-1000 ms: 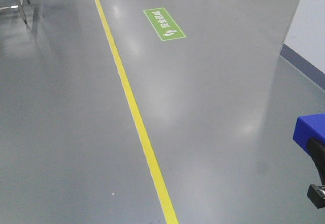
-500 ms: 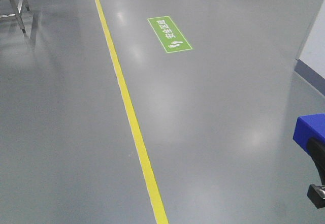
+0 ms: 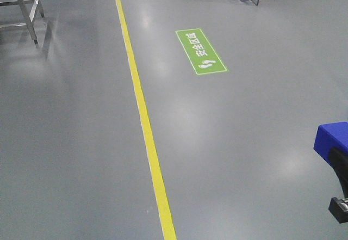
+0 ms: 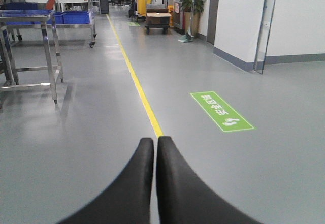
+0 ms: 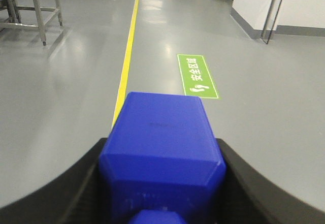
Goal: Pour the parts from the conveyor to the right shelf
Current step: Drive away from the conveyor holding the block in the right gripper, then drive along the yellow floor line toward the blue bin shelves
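Right wrist view: right hand (image 5: 162,193) clamped around blue block (image 5: 161,142); left hand (image 4: 155,145) fully closed, holding nothing.

Overhead light glares off the floor (image 3: 244,142); close-up block (image 5: 162,142) blurs.

The front camera sits high on the robot and looks steeply down at the floor (image 3: 70,153) ahead. The left wrist camera rides low behind the left gripper (image 4: 155,141), facing level along the aisle. The right wrist camera sits close behind the blue block (image 5: 161,132) filling the right gripper (image 5: 162,150). All three views share the yellow line (image 3: 142,115) and the green sign (image 3: 200,51).
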You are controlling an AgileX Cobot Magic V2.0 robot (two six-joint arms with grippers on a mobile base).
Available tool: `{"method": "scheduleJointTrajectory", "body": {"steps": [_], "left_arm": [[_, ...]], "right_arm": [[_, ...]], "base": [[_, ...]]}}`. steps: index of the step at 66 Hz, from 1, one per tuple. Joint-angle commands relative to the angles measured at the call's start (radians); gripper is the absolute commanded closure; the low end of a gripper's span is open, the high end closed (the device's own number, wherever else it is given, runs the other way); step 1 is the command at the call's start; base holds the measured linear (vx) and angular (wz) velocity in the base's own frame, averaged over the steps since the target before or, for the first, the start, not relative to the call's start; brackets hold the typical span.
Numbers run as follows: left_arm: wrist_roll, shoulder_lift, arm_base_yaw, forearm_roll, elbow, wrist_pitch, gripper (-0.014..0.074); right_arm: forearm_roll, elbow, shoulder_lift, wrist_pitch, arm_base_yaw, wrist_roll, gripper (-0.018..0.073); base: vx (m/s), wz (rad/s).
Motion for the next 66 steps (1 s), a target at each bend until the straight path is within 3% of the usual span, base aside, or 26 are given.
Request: {"method": "scheduleJointTrajectory", "body": {"steps": [1, 66], "left_arm": [[-0.008, 0.016, 0.002, -0.008, -0.02, -0.079, 0.0602], [-0.008, 0.016, 0.002, -0.008, -0.02, -0.079, 0.0602]], "right_arm": [[-0.002, -0.029, 0.006, -0.081, -0.003, -0.004, 0.0564], [-0.002, -0.029, 0.006, -0.077, -0.003, -0.004, 0.0564]], "base": [[0.61, 0.14], [0.69, 0.11]]}}
